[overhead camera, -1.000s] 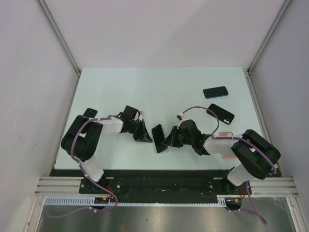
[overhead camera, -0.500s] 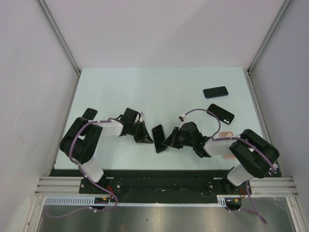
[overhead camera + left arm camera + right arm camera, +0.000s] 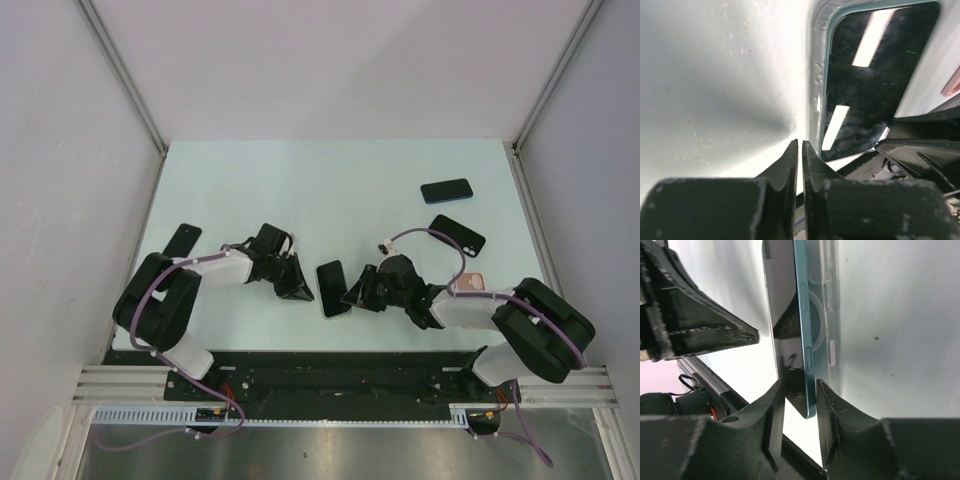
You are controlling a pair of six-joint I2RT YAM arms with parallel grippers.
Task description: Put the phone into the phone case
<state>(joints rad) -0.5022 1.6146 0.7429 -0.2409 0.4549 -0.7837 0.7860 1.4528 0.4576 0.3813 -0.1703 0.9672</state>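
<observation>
Phone (image 3: pixel 802 330) end between jaws of right tool (image 3: pixel 800 386) (grip unclear)

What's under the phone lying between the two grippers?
A clear case lies under the phone; its rim shows along the teal edge. The case's floor is partly covered by the phone.

Pale counter (image 3: pixel 330 180) enclosed by white walls (image 3: pixel 330 70). Far right: one black slab (image 3: pixel 446 190) lying flat. Nearer, a second dark slab (image 3: pixel 457 234), angled and apart from the first. Nearer again, a pink flat item (image 3: pixel 472 282), partly hidden. Left edge: a small black strip (image 3: pixel 181 240). Near edge: a metal rail (image 3: pixel 340 383).
</observation>
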